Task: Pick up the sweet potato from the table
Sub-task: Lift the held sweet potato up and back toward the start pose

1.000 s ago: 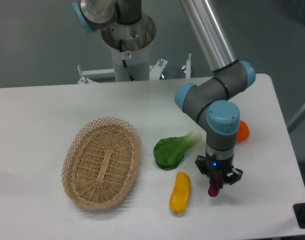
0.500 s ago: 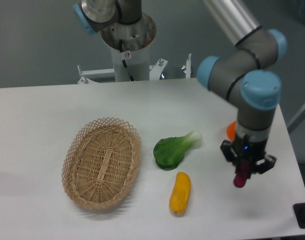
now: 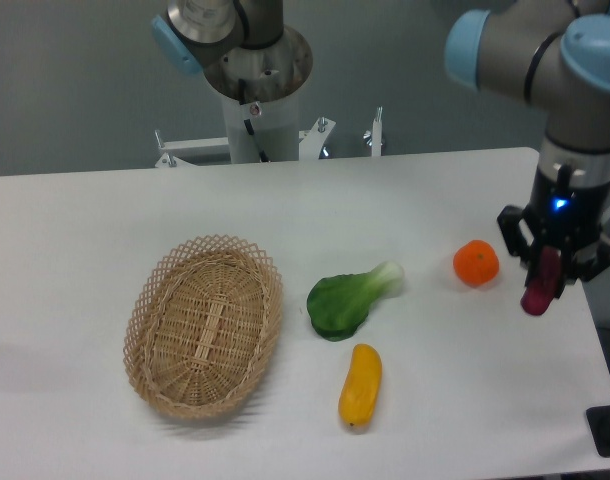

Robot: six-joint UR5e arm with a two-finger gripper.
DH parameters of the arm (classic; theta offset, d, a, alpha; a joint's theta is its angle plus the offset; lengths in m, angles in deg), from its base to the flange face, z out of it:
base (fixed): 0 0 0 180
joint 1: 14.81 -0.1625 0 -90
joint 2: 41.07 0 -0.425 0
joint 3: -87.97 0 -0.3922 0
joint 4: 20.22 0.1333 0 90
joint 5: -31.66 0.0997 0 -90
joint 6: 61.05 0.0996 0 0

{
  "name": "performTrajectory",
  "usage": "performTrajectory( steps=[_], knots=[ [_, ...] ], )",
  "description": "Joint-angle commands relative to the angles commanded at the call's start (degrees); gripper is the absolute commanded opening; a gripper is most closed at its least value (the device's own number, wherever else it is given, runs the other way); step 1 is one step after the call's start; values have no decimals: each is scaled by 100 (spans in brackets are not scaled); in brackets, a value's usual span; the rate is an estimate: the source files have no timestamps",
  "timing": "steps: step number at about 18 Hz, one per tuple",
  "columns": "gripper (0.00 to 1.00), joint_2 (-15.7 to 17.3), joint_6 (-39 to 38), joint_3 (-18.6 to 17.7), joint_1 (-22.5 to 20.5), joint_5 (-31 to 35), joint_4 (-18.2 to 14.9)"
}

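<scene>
The sweet potato (image 3: 540, 286) is a slim dark magenta piece hanging upright between the fingers of my gripper (image 3: 547, 268), which is shut on it. It is lifted off the white table (image 3: 105, 220), near the table's right edge. Its upper part is hidden between the black fingers. The arm's grey wrist with its blue cap rises above the gripper at the top right.
A round orange fruit (image 3: 476, 263) lies just left of the gripper. A green leafy vegetable (image 3: 347, 299) and a yellow oblong vegetable (image 3: 360, 385) lie mid-table. A wicker basket (image 3: 204, 324) sits at the left. The robot's base (image 3: 255, 80) stands behind the table.
The gripper has carried the sweet potato up and to the right, from beside the yellow vegetable to the table's right edge, uncovering the orange fruit.
</scene>
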Motion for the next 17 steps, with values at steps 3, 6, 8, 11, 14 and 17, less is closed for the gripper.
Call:
performTrajectory(
  steps=[3, 6, 8, 11, 14, 17],
  knots=[
    [24, 44, 344, 9, -80, 17, -124],
    [24, 44, 441, 0, -80, 44, -115],
    [24, 53, 503, -9, -80, 105, -115],
    [24, 70, 494, -26, -80, 193, -124],
    [24, 70, 494, -35, -62, 202, -124],
    [24, 79, 494, -35, -71, 202, -124]
  ],
)
